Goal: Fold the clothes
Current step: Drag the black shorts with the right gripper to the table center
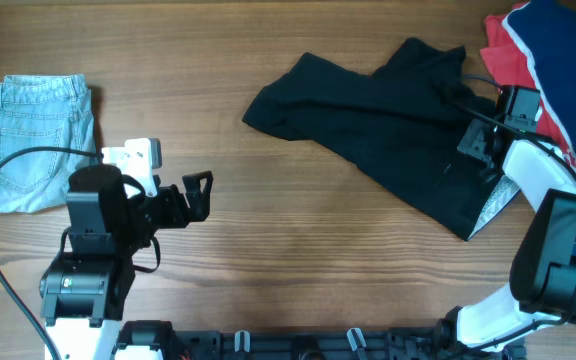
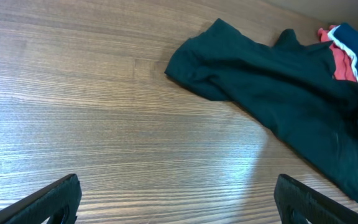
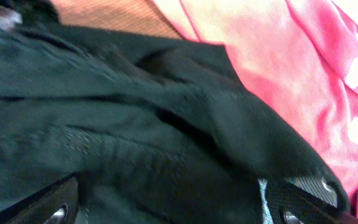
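Note:
The clothes, a plain black garment (image 1: 388,110), lie crumpled on the wooden table at the right of centre. In the left wrist view the black garment (image 2: 278,87) spreads across the upper right. My right gripper (image 1: 478,140) is down on its right end. In the right wrist view the jaws (image 3: 179,205) stand wide apart and open, with black fabric (image 3: 135,124) bunched between and under the fingers (image 3: 48,205). My left gripper (image 1: 200,190) hovers open over bare wood at the left, well apart from the garment. Nothing lies between its fingers (image 2: 55,199).
Light blue denim shorts (image 1: 38,140) lie at the far left. A red and navy garment with white trim (image 1: 538,50) sits at the back right corner, touching the black garment's right edge; it fills the right of the right wrist view (image 3: 291,62).

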Controlling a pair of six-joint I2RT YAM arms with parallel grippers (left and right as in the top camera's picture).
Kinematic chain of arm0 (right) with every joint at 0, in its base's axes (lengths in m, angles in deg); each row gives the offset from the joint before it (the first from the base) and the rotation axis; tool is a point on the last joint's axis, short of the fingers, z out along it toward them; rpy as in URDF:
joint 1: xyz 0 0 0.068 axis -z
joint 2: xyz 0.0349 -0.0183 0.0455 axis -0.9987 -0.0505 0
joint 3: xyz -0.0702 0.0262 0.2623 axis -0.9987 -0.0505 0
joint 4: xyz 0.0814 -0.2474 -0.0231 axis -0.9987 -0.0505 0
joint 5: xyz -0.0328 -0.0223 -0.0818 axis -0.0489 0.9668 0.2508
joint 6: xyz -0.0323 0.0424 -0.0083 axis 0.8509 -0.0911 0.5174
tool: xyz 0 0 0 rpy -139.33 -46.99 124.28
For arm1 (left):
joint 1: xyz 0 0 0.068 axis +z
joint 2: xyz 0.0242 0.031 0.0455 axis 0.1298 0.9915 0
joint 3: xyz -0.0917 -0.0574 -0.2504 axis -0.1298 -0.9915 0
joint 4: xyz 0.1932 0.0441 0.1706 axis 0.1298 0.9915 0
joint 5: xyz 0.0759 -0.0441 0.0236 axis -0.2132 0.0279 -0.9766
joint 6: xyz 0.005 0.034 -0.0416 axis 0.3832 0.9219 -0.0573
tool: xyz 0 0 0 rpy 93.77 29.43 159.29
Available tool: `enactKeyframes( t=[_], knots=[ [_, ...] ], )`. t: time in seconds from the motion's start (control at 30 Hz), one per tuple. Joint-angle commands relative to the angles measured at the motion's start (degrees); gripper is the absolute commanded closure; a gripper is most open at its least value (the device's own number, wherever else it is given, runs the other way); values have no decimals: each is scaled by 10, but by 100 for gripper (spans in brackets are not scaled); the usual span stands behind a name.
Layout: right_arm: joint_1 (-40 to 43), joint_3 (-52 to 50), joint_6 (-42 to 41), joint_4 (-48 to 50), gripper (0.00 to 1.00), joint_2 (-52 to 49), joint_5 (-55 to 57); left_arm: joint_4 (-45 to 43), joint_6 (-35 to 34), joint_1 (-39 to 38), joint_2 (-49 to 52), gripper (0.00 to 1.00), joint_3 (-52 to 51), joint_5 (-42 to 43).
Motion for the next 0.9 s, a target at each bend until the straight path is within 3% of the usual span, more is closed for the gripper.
enactKeyframes(
  t=[0.0, 0.07, 0.13, 0.17, 0.37, 0.5, 0.57, 0.73, 0.8, 0.87],
  knots=[
    [3, -4, 55, 23, 8, -19, -14, 0, -6, 4, 4, 0, 9, 9],
    [3, -4, 76, 32, 21, -23, -14, 0, -6, 4, 4, 0, 9, 9],
    [3, -4, 90, 38, 76, -26, -14, 0, -6, 4, 4, 0, 10, 9],
    [3, -4, 89, 39, 96, -26, -14, 0, -6, 4, 4, 0, 10, 9],
    [-7, -2, 85, 7, 96, -3, -101, -5, -6, 4, 4, 0, 9, 9],
    [-81, 1, 85, -9, 96, 76, -228, -17, -5, 4, 4, 0, 10, 9],
    [-148, 1, 84, -33, 96, 119, -241, -23, -5, 4, 4, 0, 10, 9],
    [-460, 1, 20, -25, 95, 212, -267, -31, -5, 4, 4, 0, 9, 9],
    [-531, 1, 8, -15, 71, 210, -264, -31, -5, 4, 4, 0, 9, 9],
    [-562, 1, 10, -30, 61, 211, -251, -31, -5, 4, 4, 0, 9, 9]
  ],
)
